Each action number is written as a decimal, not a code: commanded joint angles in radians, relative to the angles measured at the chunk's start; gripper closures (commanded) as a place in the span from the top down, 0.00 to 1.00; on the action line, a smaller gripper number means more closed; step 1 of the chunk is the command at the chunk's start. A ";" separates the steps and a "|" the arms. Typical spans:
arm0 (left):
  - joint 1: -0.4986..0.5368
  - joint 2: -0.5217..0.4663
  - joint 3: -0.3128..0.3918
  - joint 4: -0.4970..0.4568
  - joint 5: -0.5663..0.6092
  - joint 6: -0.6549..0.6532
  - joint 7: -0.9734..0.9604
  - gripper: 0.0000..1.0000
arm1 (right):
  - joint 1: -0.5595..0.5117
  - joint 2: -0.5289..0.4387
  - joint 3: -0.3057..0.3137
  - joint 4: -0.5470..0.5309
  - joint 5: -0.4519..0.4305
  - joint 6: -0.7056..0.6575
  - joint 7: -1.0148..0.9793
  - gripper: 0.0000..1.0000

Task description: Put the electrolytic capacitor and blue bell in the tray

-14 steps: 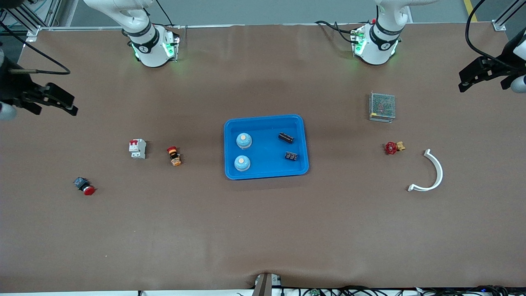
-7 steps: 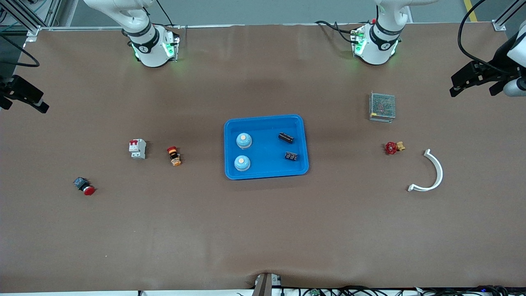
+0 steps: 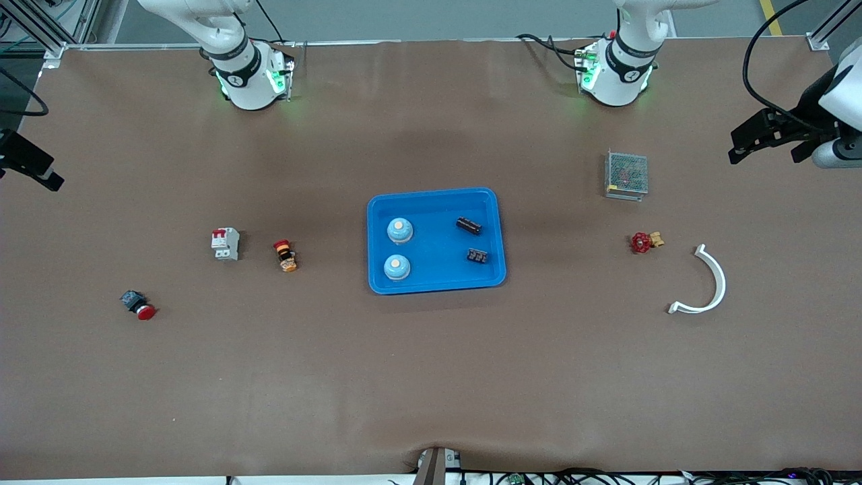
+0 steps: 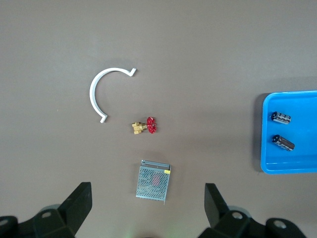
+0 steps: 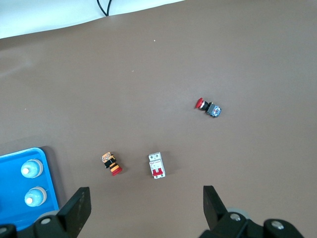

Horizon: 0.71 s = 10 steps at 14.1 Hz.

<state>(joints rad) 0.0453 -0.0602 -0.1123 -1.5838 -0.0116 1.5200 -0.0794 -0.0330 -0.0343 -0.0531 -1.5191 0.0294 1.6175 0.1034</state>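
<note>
Retreat | left gripper (image 3: 754,138) moved slightly inward and right gripper (image 3: 30,165) pulled outward, both spread, empty | dark cylindrical electrolytic capacitor (image 3: 469,225) and two blue dome bells (image 3: 399,231) lay in shallow blue plastic tray (image 3: 434,287) | task looked complete

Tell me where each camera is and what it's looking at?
Front view: high across from the robots, looking down on the bright blue plastic tray; both white bases and both grippers show.
Left wrist view: above the left arm's end, over the silver mesh box; open left gripper shows.
Right wrist view: above the right arm's end, over the white circuit breaker; open right gripper shows.
Shared: all three show the tray.
</note>
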 commanded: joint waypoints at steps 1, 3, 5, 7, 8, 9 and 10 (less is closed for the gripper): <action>-0.001 0.019 0.005 0.036 -0.004 0.005 0.016 1.00 | -0.035 -0.019 0.006 -0.036 0.017 0.019 -0.007 1.00; -0.004 0.031 0.008 0.057 -0.002 0.002 0.015 1.00 | -0.033 -0.019 0.004 -0.038 0.017 0.019 -0.007 1.00; -0.007 0.039 0.009 0.067 0.013 0.000 0.004 1.00 | -0.027 -0.019 0.003 -0.046 0.015 0.024 -0.002 1.00; 0.002 0.049 0.013 0.073 0.010 0.000 0.004 1.00 | -0.025 -0.021 0.002 -0.044 0.007 0.021 -0.004 1.00; 0.010 0.059 0.013 0.073 0.007 0.000 0.004 1.00 | -0.024 -0.021 0.006 -0.042 -0.002 0.019 -0.004 1.00; 0.013 0.059 0.013 0.074 0.007 -0.001 0.003 1.00 | -0.024 -0.021 0.007 -0.041 -0.003 0.018 -0.004 1.00; 0.011 0.059 0.011 0.074 0.013 -0.001 0.004 1.00 | -0.025 -0.021 0.009 -0.038 -0.003 0.016 -0.004 1.00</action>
<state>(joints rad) 0.0571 -0.0171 -0.1028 -1.5394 -0.0112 1.5281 -0.0794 -0.0572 -0.0343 -0.0496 -1.5418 0.0289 1.6287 0.1034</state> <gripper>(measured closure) 0.000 0.000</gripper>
